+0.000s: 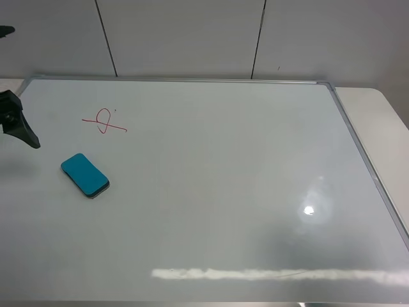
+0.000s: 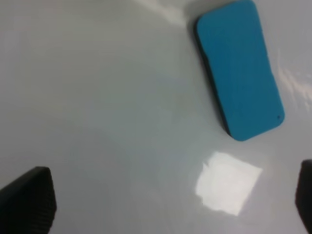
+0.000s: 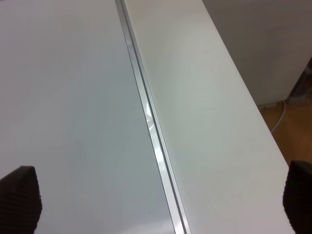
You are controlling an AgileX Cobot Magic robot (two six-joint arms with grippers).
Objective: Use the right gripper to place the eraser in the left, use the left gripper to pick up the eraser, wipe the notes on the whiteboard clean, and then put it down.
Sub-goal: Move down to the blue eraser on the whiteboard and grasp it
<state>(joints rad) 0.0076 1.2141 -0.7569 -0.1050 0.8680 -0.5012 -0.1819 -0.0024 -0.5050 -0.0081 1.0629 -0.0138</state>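
Observation:
The teal-blue eraser [image 1: 85, 174] lies flat on the left part of the whiteboard [image 1: 223, 179], just below the red notes [image 1: 104, 121]. At the board's far left edge one black finger [image 1: 25, 133] of my left gripper shows. In the left wrist view the left gripper [image 2: 168, 200] is open and empty, and the eraser [image 2: 240, 68] lies ahead of its fingertips, apart from them. My right gripper [image 3: 160, 197] is open and empty above the board's silver frame [image 3: 151, 126]. It is out of the exterior high view.
The whiteboard covers most of a white table [image 1: 377, 121], which shows as a strip along the board's right side. A wooden floor and a white cable [image 3: 280, 117] lie beyond the table edge. A grey panelled wall [image 1: 192, 38] stands behind.

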